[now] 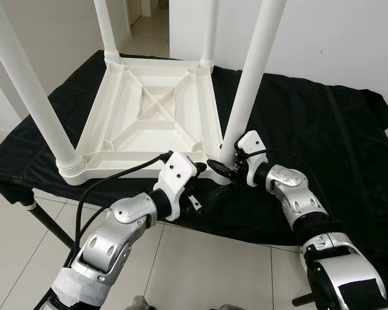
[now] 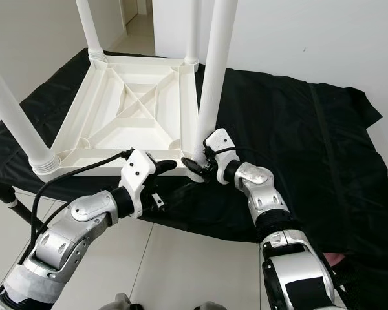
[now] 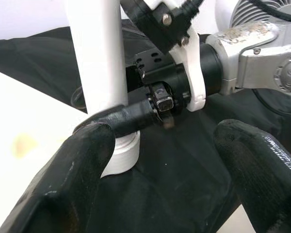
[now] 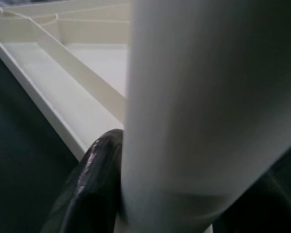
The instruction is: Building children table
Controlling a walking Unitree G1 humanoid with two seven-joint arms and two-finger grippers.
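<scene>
A: Left end effector [image 1: 204, 169], fingers spread, hovers just before the near-right white plastic tubular leg [image 1: 249, 90]; right end effector [image 1: 227, 169] pinches that leg's base.

B: Upturned white plastic square tabletop [image 1: 149, 110] rests on the black-draped bench [image 1: 323, 135]. Best keep the leg plumb while seating it.

White table [image 1: 149, 110] upturned, four legs up

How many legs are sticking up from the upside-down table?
4 round white plastic legs, one at each corner: near left, far left, far right, and near right, which the right claw grips at its base.
</scene>
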